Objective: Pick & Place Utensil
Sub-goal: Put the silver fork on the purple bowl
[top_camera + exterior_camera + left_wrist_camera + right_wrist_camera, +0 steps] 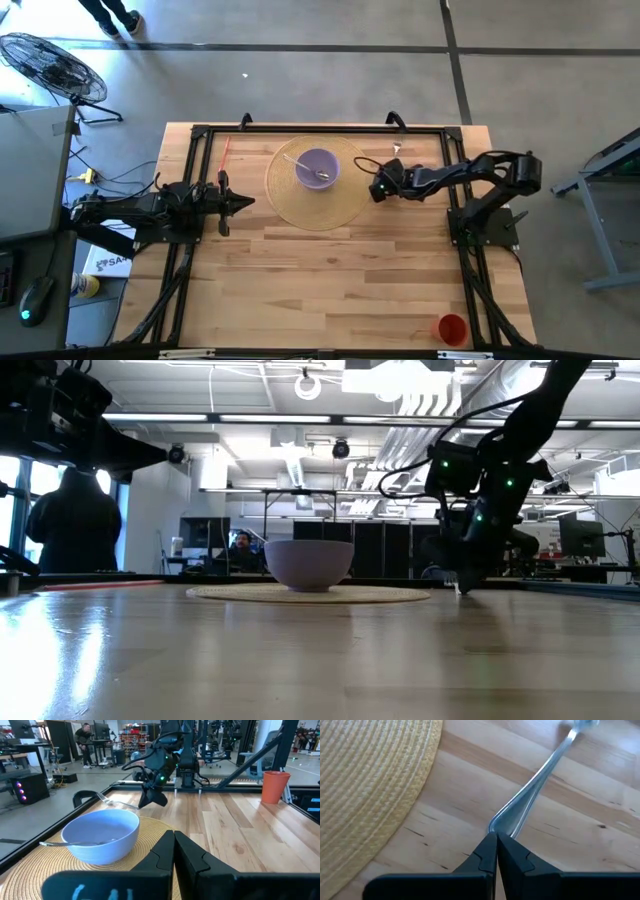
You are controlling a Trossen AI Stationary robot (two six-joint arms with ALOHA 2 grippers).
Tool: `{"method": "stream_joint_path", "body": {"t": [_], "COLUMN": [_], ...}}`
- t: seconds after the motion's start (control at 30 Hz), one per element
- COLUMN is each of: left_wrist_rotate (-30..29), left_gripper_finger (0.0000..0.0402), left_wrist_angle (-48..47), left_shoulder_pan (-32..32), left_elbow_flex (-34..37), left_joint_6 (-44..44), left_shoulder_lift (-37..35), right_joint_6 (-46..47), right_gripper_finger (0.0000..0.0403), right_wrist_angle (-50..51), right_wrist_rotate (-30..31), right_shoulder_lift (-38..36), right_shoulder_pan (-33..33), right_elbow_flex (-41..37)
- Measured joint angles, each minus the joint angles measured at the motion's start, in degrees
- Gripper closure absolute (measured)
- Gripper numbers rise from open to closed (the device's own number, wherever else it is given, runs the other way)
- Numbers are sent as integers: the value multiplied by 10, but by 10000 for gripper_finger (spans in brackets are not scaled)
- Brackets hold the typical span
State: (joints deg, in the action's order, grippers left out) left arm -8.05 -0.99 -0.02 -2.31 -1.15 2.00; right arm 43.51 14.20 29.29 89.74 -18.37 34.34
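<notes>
A silver fork [535, 780] lies on the wood just right of the round woven mat [315, 190]; it is also seen as the thin fork [366, 165] from above and as the fork [117, 802] in the left wrist view. A lilac bowl [318, 168] stands on the mat with a spoon [75, 843] lying inside it. My right gripper [496, 836] is down at the fork's handle end, shut; it shows as the right gripper [378, 187] from above. My left gripper [245, 203] waits shut above the table, left of the mat. My right gripper has its shut fingertips [487, 845] at the rounded handle end [501, 824] of the fork, which runs in under them. It comes from above, slanting down, roughly in line with the handle. The rest of the fork [555, 755] lies on the table, tines away from the gripper.
A red cup [452, 328] stands at the table's near right corner. A red stick [224, 152] lies near the far left. A black frame [320, 128] runs round the table's edges. Bare wood [330, 280] spreads near of the mat. People stand in the room beyond.
</notes>
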Motion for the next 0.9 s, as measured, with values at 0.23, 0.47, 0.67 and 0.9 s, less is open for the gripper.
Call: {"method": "stream_joint_path", "body": {"t": [0.23, 0.47, 0.67, 0.9], "left_wrist_rotate": [0, 0, 0, 0], "left_gripper_finger": [401, 401, 401, 401], "left_wrist_angle": [0, 0, 0, 0], "left_shoulder_pan": [0, 0, 0, 0], "left_elbow_flex": [0, 0, 0, 0], "left_joint_6": [0, 0, 0, 0], "left_shoulder_lift": [0, 0, 0, 0], "right_joint_6": [-4, 16, 41, 37], "right_gripper_finger": [397, 397, 397, 397], "right_wrist_angle": [9, 95, 73, 7], "right_wrist_rotate": [-29, -49, 32, 100], "right_shoulder_lift": [-3, -3, -1, 0], "right_shoulder_pan": [8, 54, 76, 31], "right_elbow_flex": [0, 26, 38, 16]}}
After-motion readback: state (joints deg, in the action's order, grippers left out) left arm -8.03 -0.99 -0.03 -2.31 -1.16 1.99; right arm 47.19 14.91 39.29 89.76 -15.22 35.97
